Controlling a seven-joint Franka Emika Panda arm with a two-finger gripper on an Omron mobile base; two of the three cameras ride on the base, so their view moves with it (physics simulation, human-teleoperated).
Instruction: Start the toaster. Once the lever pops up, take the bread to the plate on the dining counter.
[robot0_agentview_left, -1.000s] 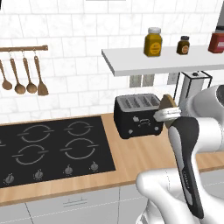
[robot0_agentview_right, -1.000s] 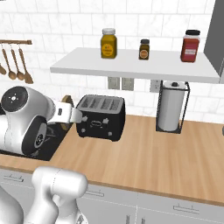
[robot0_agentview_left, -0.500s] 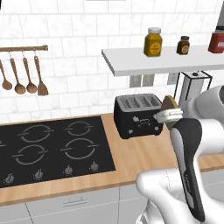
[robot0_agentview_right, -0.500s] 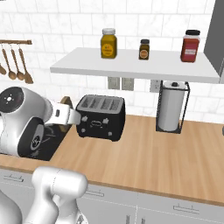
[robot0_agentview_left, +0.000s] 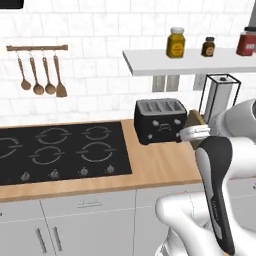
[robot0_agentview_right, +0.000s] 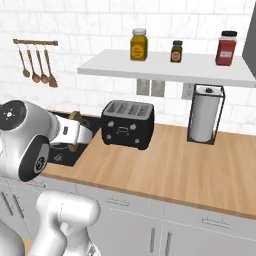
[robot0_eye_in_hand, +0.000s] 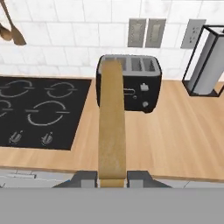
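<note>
White tile and a wall shelf stand behind the wooden surface (robot0_agentview_right: 180, 165), with the black hob (robot0_agentview_left: 60, 150) to the left of the toaster (robot0_agentview_left: 160, 120) and a paper-towel stand (robot0_agentview_right: 205, 115) to its right. Over the last second I have drawn my hand back from the toaster toward my own base, and the bread (robot0_eye_in_hand: 111, 131) has come with it, clear of the slots. I judge the toasting step finished and the carry begun; the plate and the dining counter lie somewhere outside these views, so the base must turn or drive next. My end effector (robot0_eye_in_hand: 112, 176) is clamped on the bread's near edge, one dark fingertip (robot0_eye_in_hand: 85, 177) on each flat face. In the hand view the slice runs edge-on straight away from my fingers, its far end overlapping the toaster's left slot, though the base views put it well short of the toaster.
</note>
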